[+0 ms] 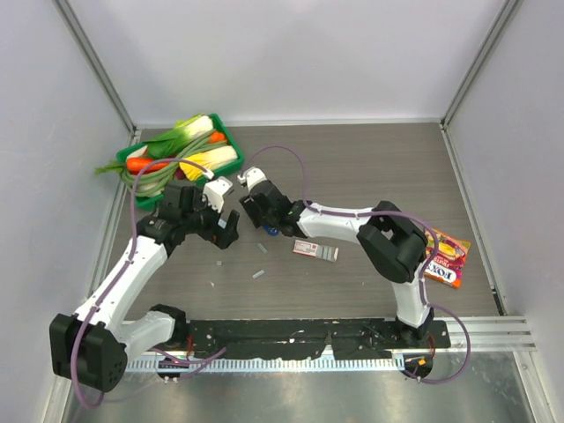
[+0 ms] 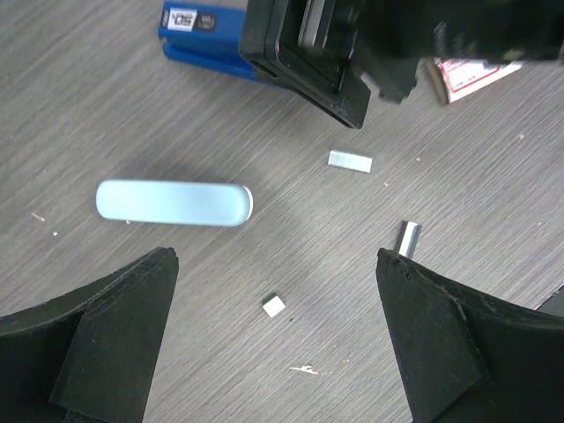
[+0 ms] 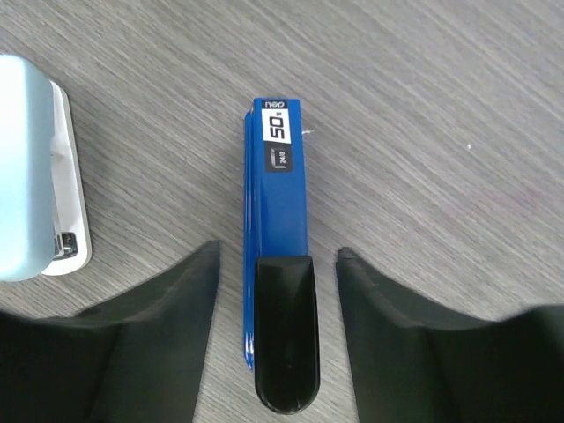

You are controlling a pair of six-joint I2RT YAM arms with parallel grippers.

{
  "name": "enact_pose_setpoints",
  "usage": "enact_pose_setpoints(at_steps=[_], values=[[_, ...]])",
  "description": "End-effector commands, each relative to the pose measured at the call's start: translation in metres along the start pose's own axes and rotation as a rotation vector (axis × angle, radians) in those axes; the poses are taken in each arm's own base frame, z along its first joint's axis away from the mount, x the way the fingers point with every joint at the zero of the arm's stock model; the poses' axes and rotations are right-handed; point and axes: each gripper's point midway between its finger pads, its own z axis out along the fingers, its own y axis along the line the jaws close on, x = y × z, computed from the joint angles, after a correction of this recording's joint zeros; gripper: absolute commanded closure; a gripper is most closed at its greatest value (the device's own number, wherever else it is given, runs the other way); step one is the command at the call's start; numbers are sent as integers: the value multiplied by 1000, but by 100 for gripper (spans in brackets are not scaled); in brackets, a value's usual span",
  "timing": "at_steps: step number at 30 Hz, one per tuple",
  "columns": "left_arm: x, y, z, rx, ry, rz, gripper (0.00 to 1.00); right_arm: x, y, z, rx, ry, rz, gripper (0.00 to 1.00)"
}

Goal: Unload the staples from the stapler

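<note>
Though small, "50" on blue stapler (image 3: 282, 211).

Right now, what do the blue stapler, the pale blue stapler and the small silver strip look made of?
Blue stapler: likely painted metal or hard plastic, smooth with a soft sheen; its black end cap looks like matte plastic. Pale blue stapler: probably plastic, judging by its smooth, rounded satin shell. Staples: apparently bare metal, silver-grey and slightly reflective.

Green basket (image 1: 231, 141) holding vegetables (image 1: 181, 154), far left; snack packet (image 1: 447, 258), right.
</note>
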Motion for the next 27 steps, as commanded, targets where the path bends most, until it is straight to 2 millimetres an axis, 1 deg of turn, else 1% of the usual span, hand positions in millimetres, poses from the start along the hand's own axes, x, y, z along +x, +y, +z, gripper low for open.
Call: enact_pose_setpoints(at_steps=[1, 2, 3, 4, 5, 6, 7, 8, 9, 12, 13, 14, 15, 16, 17, 18, 20, 21, 22, 23, 25, 27], values=[[6, 10, 1, -45, -4, 41, 0, -69, -7, -37, 9, -199, 113, 31], [7, 9, 2, -41, -3, 39, 0, -61, -8, -41, 12, -190, 115, 30], [7, 9, 3, -39, -7, 38, 0, -63, -9, -46, 8, -203, 141, 28], [7, 9, 4, -38, -7, 39, 0, -72, -11, -59, 1, -228, 155, 26], [6, 8, 4, -33, -11, 39, 0, -64, -12, -63, -2, -220, 161, 26], [6, 9, 4, -35, -9, 42, 0, -64, -11, -69, -10, -228, 177, 25], [7, 9, 5, -35, -8, 41, 0, -63, -6, -76, -25, -234, 177, 26], [7, 9, 5, -38, -9, 43, 0, -60, -5, -88, -32, -244, 179, 28], [7, 10, 5, -41, -9, 51, 0, -59, -3, -94, -38, -250, 181, 30], [9, 9, 6, -36, -5, 57, 0, -43, 18, -114, -88, -246, 159, 38], [9, 9, 6, -36, -5, 57, 0, -36, 24, -117, -105, -235, 142, 42], [9, 9, 5, -34, -6, 58, 0, -22, 37, -122, -139, -212, 112, 44], [10, 8, 6, -30, -1, 55, 0, -14, 44, -123, -165, -195, 87, 45], [10, 8, 6, -29, -1, 63, 0, 1, 49, -123, -191, -165, 56, 47], [10, 8, 6, -28, 1, 62, 0, 10, 56, -125, -219, -145, 11, 47], [9, 9, 6, -28, 0, 64, 0, 17, 71, -130, -297, -128, -29, 47], [9, 9, 5, -30, 7, 71, 0, 35, 78, -134, -350, -91, -122, 47], [7, 9, 3, -31, -1, 75, 0, 40, 88, -140, -423, -80, -141, 45], [7, 10, 3, -36, 1, 73, 0, 51, 88, -140, -442, -70, -192, 44], [5, 11, 2, -44, -7, 65, 0, 49, 89, -142, -453, -90, -210, 43], [2, 10, 1, -45, -12, 54, 0, 56, 96, -147, -520, -108, -277, 40], [1, 9, 2, -41, -14, 38, 0, 57, 98, -148, -544, -117, -328, 38]])
